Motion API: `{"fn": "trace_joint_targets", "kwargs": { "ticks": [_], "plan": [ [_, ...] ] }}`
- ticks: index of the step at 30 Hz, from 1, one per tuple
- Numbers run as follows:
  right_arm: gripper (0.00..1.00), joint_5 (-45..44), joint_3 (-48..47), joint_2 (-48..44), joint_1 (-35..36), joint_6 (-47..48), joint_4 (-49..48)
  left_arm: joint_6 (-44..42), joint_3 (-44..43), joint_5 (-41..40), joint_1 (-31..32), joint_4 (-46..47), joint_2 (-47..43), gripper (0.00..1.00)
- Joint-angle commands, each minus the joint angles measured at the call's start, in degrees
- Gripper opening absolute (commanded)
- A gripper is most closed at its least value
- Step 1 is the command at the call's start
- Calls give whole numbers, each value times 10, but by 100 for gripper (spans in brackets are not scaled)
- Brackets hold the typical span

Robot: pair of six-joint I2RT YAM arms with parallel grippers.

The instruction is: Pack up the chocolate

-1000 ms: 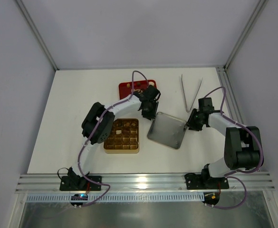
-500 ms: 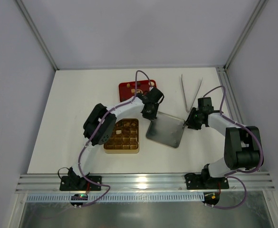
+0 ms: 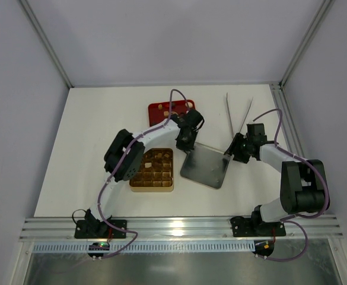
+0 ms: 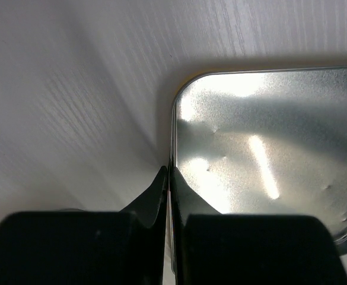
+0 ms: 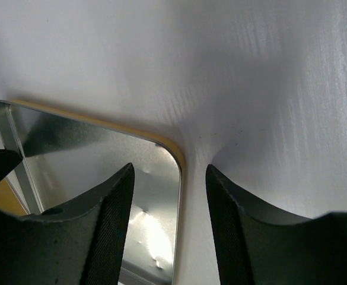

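Pinching the silver lid [image 4: 268,148] by its left rim, left gripper [image 4: 169,176] pressed together on the thin edge. Straddling the lid's right corner with the right gripper [image 5: 170,172], spread wide and gripping nothing. Probably readying the lid for the gold box [image 3: 152,189], centre-left of the overhead frame, chocolate [image 3: 155,156] sitting in its upper compartments. Best closing the right on the rim first, then lifting level, avoiding any twist.
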State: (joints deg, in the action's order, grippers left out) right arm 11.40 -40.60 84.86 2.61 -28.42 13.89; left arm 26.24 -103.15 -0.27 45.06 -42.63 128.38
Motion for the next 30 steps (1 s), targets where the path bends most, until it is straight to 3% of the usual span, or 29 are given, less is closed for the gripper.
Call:
{"fn": "trace_joint_targets", "kwargs": {
  "ticks": [1,20,28,30],
  "plan": [
    [54,20,26,-7,3,-8,-20,-7,-26,36,-8,-33,-2,0],
    [62,28,87,-57,15,-30,-33,32,-43,112,-45,-40,-15,0],
    [62,16,106,-67,23,-38,-38,21,-63,97,-47,-73,-3,0],
    [62,13,108,-68,22,-40,-39,11,-60,87,-45,-81,-3,7]
  ]
}}
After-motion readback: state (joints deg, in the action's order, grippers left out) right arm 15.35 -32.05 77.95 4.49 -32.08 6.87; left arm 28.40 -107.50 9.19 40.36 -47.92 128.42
